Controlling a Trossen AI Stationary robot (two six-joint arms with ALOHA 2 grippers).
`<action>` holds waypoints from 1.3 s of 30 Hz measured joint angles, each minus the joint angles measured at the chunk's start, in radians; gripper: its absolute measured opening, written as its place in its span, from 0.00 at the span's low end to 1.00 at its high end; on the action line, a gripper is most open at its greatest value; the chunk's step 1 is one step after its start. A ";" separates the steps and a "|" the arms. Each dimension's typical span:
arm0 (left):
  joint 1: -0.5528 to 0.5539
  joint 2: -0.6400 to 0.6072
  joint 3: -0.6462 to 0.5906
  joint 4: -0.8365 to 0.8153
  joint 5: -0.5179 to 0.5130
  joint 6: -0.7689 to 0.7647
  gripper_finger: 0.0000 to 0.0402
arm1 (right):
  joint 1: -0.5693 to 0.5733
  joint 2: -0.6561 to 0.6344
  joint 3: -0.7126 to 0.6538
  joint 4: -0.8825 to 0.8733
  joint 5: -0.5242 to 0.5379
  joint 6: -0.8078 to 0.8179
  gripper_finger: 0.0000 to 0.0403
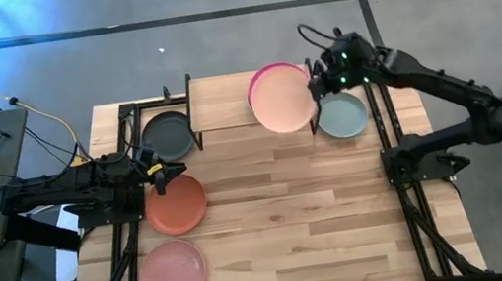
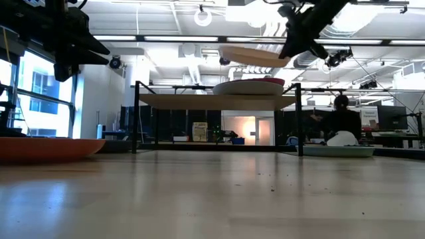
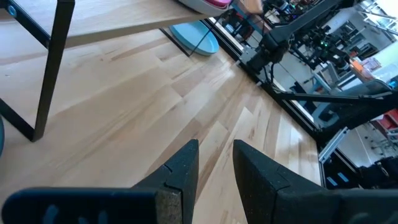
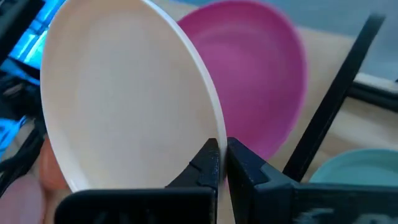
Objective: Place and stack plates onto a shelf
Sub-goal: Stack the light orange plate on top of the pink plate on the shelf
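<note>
- Right claw (image 4: 222,163) is clamped tight on the rim of the cream plate (image 4: 124,93), holding it above the shelf (image 1: 222,110), right over the magenta plate (image 4: 267,81) lying there.
- Pale teal plate (image 1: 343,115) sits on the worktop (image 1: 292,214) just beside the shelf's right end.
- Left claw (image 3: 216,174) hangs partly open and empty over the worktop's left side, by the terracotta plate (image 1: 177,204).
- Dark grey plate (image 1: 167,135) lies behind it, pink plate (image 1: 171,275) nearer the front edge.

In the high view you see only a rim sliver of the magenta plate (image 1: 272,67), hidden beneath the cream plate (image 1: 281,99) above the shelf (image 1: 222,115).
</note>
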State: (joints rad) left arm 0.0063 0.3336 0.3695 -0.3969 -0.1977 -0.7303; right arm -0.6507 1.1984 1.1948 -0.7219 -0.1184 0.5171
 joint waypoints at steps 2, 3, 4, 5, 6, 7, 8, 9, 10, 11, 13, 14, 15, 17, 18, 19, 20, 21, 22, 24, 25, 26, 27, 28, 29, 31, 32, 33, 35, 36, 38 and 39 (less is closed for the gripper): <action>0.000 0.000 0.000 0.000 0.000 0.001 0.22 | -0.028 0.040 0.034 0.000 -0.006 -0.002 0.00; 0.000 0.000 0.000 0.000 0.000 0.001 0.22 | -0.040 0.060 0.053 0.000 -0.011 -0.003 0.00; 0.000 0.000 0.000 0.000 0.000 0.001 0.22 | -0.050 0.079 0.070 -0.002 -0.014 -0.009 0.00; 0.000 0.000 0.000 0.000 0.000 0.001 0.22 | -0.061 0.100 0.090 -0.009 -0.013 -0.021 0.00; 0.000 0.000 0.000 0.000 0.000 0.001 0.22 | -0.069 0.120 0.112 -0.019 -0.014 -0.028 0.00; 0.000 0.000 0.000 0.000 0.000 0.001 0.22 | -0.077 0.141 0.133 -0.030 -0.014 -0.033 0.00; 0.000 0.000 0.000 0.000 0.000 0.001 0.22 | -0.085 0.163 0.155 -0.045 -0.013 -0.041 0.00; 0.000 0.000 0.000 0.000 0.000 0.000 0.22 | -0.091 0.184 0.178 -0.065 -0.013 -0.048 0.00; 0.000 0.000 0.000 0.000 0.000 0.000 0.22 | -0.096 0.205 0.200 -0.091 -0.014 -0.054 0.00; 0.000 0.000 0.000 0.000 0.000 0.000 0.22 | -0.100 0.227 0.220 -0.115 -0.013 -0.059 0.00; 0.000 0.000 0.000 0.000 0.001 0.000 0.22 | -0.105 0.265 0.260 -0.160 -0.011 -0.082 0.00; 0.000 0.000 0.000 -0.001 0.001 0.000 0.22 | -0.106 0.281 0.279 -0.179 -0.001 -0.092 0.00; 0.000 0.000 0.000 -0.001 0.001 0.000 0.22 | -0.107 0.295 0.296 -0.197 0.013 -0.099 0.00; 0.000 0.000 0.000 -0.001 0.003 0.000 0.22 | -0.109 0.318 0.326 -0.228 0.031 -0.113 0.00; 0.000 0.000 0.000 -0.001 0.003 0.000 0.22 | -0.109 0.328 0.339 -0.239 0.036 -0.119 0.00; 0.000 0.000 0.000 -0.001 0.003 0.000 0.22 | -0.109 0.336 0.350 -0.247 0.039 -0.127 0.00; 0.000 0.000 0.000 -0.001 0.003 0.000 0.22 | -0.109 0.343 0.359 -0.252 0.039 -0.133 0.00; 0.000 0.000 0.000 -0.001 0.003 0.000 0.22 | -0.109 0.348 0.366 -0.254 0.039 -0.134 0.00; 0.000 0.000 0.000 -0.001 0.003 0.000 0.22 | -0.109 0.352 0.372 -0.255 0.039 -0.137 0.00; 0.000 0.000 0.000 -0.001 0.003 0.000 0.22 | -0.109 0.360 0.377 -0.257 0.042 -0.141 0.00; 0.000 0.000 0.000 -0.001 0.003 0.000 0.22 | -0.109 0.365 0.377 -0.267 0.050 -0.141 0.00; 0.000 0.000 0.000 -0.002 0.003 0.000 0.22 | -0.109 0.368 0.377 -0.279 0.058 -0.141 0.00; 0.000 0.000 0.000 -0.002 0.004 0.000 0.22 | -0.109 0.372 0.377 -0.291 0.060 -0.141 0.00; 0.000 0.000 0.000 -0.002 0.003 0.000 0.22 | -0.109 0.374 0.377 -0.301 0.064 -0.144 0.00; 0.000 0.000 0.000 -0.002 0.003 -0.001 0.22 | -0.109 0.374 0.377 -0.308 0.066 -0.152 0.00; 0.000 0.000 0.000 -0.002 0.004 -0.012 0.22 | -0.109 0.375 0.377 -0.312 0.083 -0.159 0.00; 0.000 0.000 0.000 -0.002 0.003 -0.020 0.22 | -0.109 0.375 0.377 -0.312 0.092 -0.160 0.00; 0.000 0.000 0.000 -0.002 0.003 -0.025 0.22 | -0.109 0.374 0.377 -0.313 0.097 -0.160 0.00; 0.000 0.000 0.000 -0.002 0.004 -0.027 0.22 | -0.109 0.374 0.377 -0.313 0.100 -0.160 0.00; 0.000 0.000 0.000 -0.002 0.004 -0.027 0.22 | -0.109 0.374 0.377 -0.313 0.100 -0.161 0.00; 0.000 0.000 0.000 -0.002 0.004 -0.027 0.22 | -0.109 0.374 0.377 -0.313 0.112 -0.175 0.00; 0.000 0.000 0.000 -0.002 0.004 -0.026 0.22 | -0.109 0.374 0.377 -0.313 0.118 -0.182 0.00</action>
State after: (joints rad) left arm 0.0062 0.3337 0.3695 -0.3985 -0.1940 -0.7568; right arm -0.7597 1.5728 1.5715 -1.0349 -0.0006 0.3355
